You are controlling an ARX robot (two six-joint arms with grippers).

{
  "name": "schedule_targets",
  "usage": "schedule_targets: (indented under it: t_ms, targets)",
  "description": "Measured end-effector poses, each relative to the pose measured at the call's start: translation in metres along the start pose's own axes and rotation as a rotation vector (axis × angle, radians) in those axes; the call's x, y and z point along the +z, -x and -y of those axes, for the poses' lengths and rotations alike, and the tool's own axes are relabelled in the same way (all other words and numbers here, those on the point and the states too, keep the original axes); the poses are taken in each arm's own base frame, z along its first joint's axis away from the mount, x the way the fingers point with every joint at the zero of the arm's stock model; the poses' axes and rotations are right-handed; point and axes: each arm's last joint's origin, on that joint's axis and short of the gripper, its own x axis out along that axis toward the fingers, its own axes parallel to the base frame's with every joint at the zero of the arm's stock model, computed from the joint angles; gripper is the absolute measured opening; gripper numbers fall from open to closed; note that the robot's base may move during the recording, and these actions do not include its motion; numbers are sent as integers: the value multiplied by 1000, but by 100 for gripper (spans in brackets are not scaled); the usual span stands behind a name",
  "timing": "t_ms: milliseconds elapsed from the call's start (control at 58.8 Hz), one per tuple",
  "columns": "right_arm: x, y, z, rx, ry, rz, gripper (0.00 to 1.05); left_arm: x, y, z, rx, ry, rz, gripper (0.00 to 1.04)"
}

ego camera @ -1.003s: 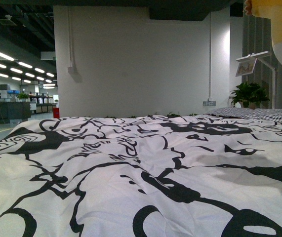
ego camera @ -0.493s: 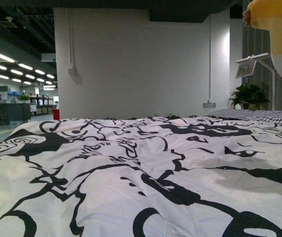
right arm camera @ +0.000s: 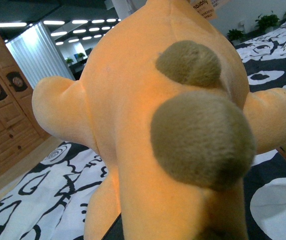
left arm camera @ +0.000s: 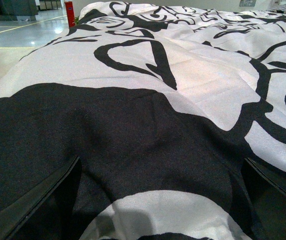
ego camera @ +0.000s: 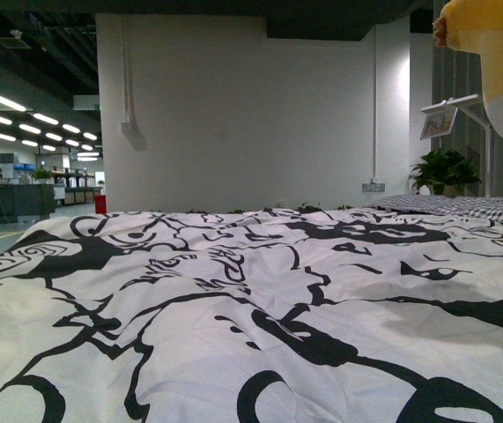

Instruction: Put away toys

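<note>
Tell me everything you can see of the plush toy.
The plush toy is yellow-orange, soft and fuzzy, with a rounded body, two round olive-brown patches and stubby limbs sticking out on either side. A printed paper tag shows at one end. In the front view it sits high at the right, cut by the frame, showing a white part below the yellow. It hangs clear above the black-and-white bedding. Whatever holds it is hidden.

Close before my right end effector, the plush toy (right arm camera: 148, 125) hides its fingers, so I cannot tell their grip; frame edges crop the toy.
</note>
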Motion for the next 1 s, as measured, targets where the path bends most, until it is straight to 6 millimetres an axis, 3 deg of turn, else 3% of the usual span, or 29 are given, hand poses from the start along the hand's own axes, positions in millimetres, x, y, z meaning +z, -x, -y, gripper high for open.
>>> schedule_targets:
  t_ms: [85,136,204,306,459,646,1003]
  targets:
    - [-1,0,-1,-54,20,0,7,0,0,0,0,0,0,98]
    - [-12,4,-3,-230,101,-48,7,0,0,0,0,0,0,98]
    - [-38,11,2,-341,243,-91,7,0,0,0,0,0,0,98]
    - [-69,18,8,-355,330,-132,7,0,0,0,-1,0,0,98]
    - [-101,29,9,-336,367,-133,7,0,0,0,0,0,0,98]
    - [-123,34,5,-335,382,-133,7,0,0,0,-1,0,0,98]
    - [-146,46,11,-333,387,-117,7,0,0,0,0,0,0,98]
